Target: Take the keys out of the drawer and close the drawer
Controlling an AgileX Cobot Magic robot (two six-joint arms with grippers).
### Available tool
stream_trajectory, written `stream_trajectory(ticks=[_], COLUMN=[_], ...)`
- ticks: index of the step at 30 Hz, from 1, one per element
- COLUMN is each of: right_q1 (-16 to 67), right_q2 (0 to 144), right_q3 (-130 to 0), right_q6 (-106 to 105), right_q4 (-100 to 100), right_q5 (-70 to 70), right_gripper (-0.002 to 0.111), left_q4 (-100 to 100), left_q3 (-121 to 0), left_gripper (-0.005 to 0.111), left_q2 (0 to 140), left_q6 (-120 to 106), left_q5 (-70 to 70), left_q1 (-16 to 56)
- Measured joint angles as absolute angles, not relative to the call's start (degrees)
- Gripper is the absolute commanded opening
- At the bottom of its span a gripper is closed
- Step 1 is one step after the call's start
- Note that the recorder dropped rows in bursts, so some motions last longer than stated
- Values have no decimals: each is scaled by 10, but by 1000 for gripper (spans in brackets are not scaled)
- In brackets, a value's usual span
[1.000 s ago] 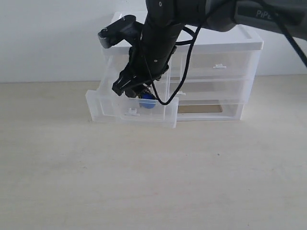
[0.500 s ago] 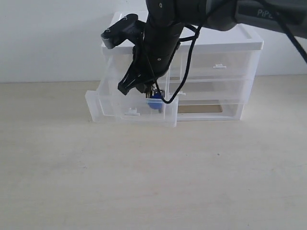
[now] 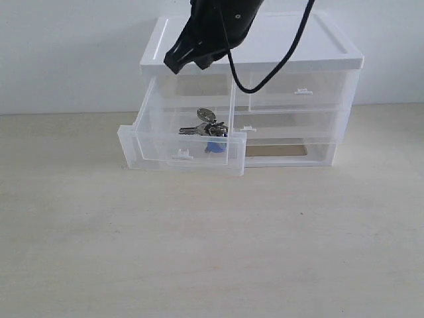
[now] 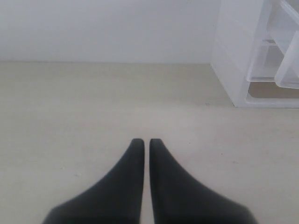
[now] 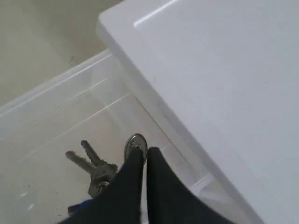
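The keys (image 3: 204,127) lie inside the drawer (image 3: 180,158), which is pulled out from the top left of the unit. Their blue fob (image 3: 215,146) rests against the drawer's front wall. My right gripper (image 3: 180,65) hangs shut and empty well above the drawer, level with the unit's lid. In the right wrist view its shut fingertips (image 5: 145,152) hover over the round grey tag (image 5: 135,142), with the keys (image 5: 91,164) spread beside it. My left gripper (image 4: 143,141) is shut on nothing, well above the table, off to the side of the unit.
The white drawer unit (image 3: 331,53) stands against the back wall with a matching small drawer (image 3: 303,89) at top right and wider drawers below. The unit's side (image 4: 233,70) shows in the left wrist view. A black cable (image 3: 265,76) hangs from the right arm.
My right gripper has risen out of the drawer to lid height. The keys, hidden under it before, now lie uncovered in the drawer.
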State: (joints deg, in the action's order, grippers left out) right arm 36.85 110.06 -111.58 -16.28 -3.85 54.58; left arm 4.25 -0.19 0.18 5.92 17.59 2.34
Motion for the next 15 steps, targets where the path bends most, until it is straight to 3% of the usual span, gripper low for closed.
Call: stream_trajectory(ticks=[3, 5, 10, 15], right_q1=[369, 369, 369, 369], right_q2=[1091, 1092, 1126, 1168], right_q3=[-1116, -1116, -1114, -1113], right_q6=[-172, -187, -195, -185], right_q4=[-19, 0, 7, -21], right_q5=[575, 610, 648, 627], right_gripper=[2, 13, 58, 57], left_q4=[42, 42, 42, 42], left_q3=[-2, -2, -2, -2], left_gripper=[4, 4, 4, 4], left_q2=[2, 2, 2, 2], left_q6=[59, 59, 59, 59], left_q5=[176, 176, 176, 176], left_q1=[23, 23, 23, 23])
